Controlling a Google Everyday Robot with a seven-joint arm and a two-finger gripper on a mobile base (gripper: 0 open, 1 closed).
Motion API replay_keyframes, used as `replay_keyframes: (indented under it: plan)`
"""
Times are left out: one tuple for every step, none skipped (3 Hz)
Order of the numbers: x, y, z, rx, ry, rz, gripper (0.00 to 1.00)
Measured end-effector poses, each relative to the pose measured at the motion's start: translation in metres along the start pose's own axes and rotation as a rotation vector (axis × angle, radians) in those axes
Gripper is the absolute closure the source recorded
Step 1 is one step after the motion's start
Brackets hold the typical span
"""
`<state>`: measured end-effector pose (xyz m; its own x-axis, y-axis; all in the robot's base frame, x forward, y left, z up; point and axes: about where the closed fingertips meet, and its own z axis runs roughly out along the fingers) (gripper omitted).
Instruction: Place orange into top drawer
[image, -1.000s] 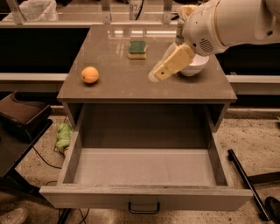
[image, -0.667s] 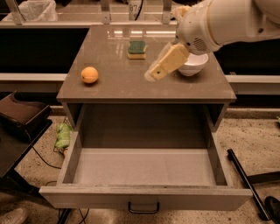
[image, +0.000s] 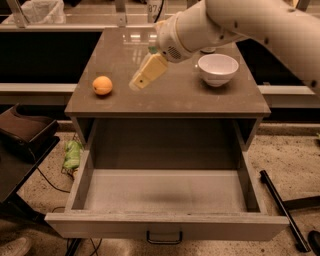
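Observation:
The orange (image: 102, 85) sits on the left part of the cabinet top (image: 165, 102), near its left edge. The top drawer (image: 165, 192) is pulled wide open below, its pale grey floor bare, with a small dark handle (image: 164, 236) on the front. My gripper (image: 138, 83) hangs from the white arm over the middle of the cabinet top, pointing down and to the left. It is a short way right of the orange and apart from it, holding nothing.
A white bowl (image: 218, 69) stands on the right part of the cabinet top. A dark chair (image: 22, 135) is at the left, with a green bag (image: 73, 154) on the floor beside the drawer. A black pole (image: 280, 205) lies on the floor at the right.
My arm and gripper have moved left across the cabinet top, away from the white bowl and toward the orange. The green-and-yellow sponge at the back is now hidden behind the arm.

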<state>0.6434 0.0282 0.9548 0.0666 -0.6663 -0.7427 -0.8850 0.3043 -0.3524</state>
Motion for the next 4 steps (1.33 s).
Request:
replay_keyframes:
  plan:
    - [-0.004, 0.000, 0.056, -0.055, -0.053, 0.022, 0.00]
    - [-0.011, 0.012, 0.114, -0.113, -0.153, 0.083, 0.00]
    - [-0.019, 0.020, 0.135, -0.138, -0.199, 0.096, 0.00]
    - [-0.028, 0.034, 0.168, -0.178, -0.242, 0.077, 0.00]
